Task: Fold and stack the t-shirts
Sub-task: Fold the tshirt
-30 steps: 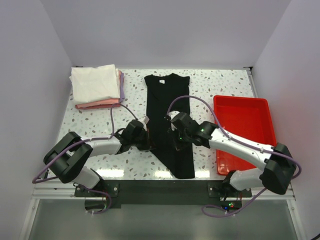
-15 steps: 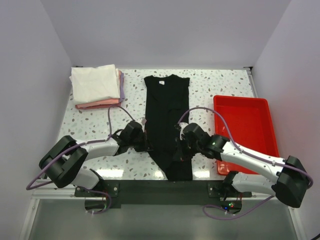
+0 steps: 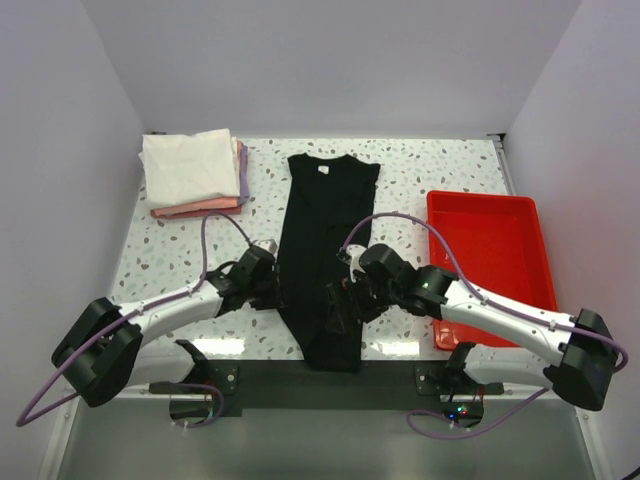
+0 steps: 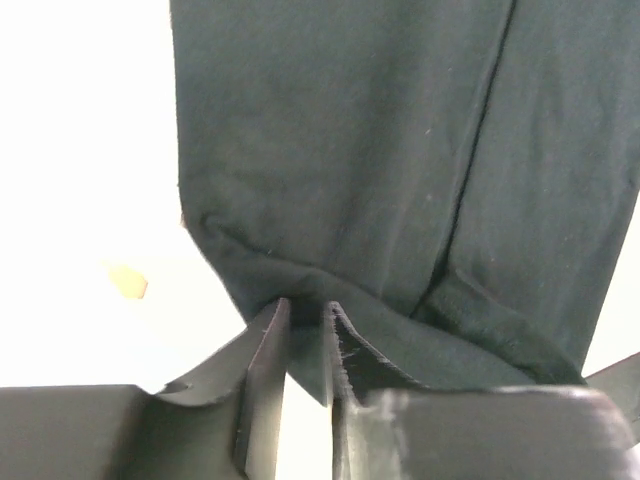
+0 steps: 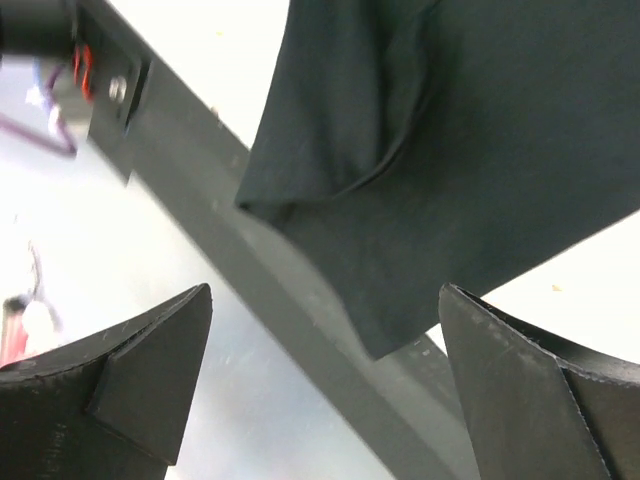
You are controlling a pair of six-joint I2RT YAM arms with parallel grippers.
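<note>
Running lengthwise from near edge to far side, the shirt [image 3: 325, 230] lies between both arms: left gripper [image 4: 305, 318] narrowly apart with cloth in the gap, right gripper [image 5: 325, 300] wide apart, empty, both equally near; stack [image 3: 193, 172] far left.

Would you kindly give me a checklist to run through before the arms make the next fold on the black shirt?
1. Right gripper free of the shirt: ok, jaws wide, nothing between them.
2. Left gripper free of the shirt: cannot tell, jaws nearly closed with cloth at the gap.
3. Shirt wholly on the table: not ok, its near end overhangs the front edge.
4. Shirt flat: not ok, bunched at the left gripper.
5. Stack top free: ok, nothing lies on it.
6. Tray apart from the shirt: ok.
</note>
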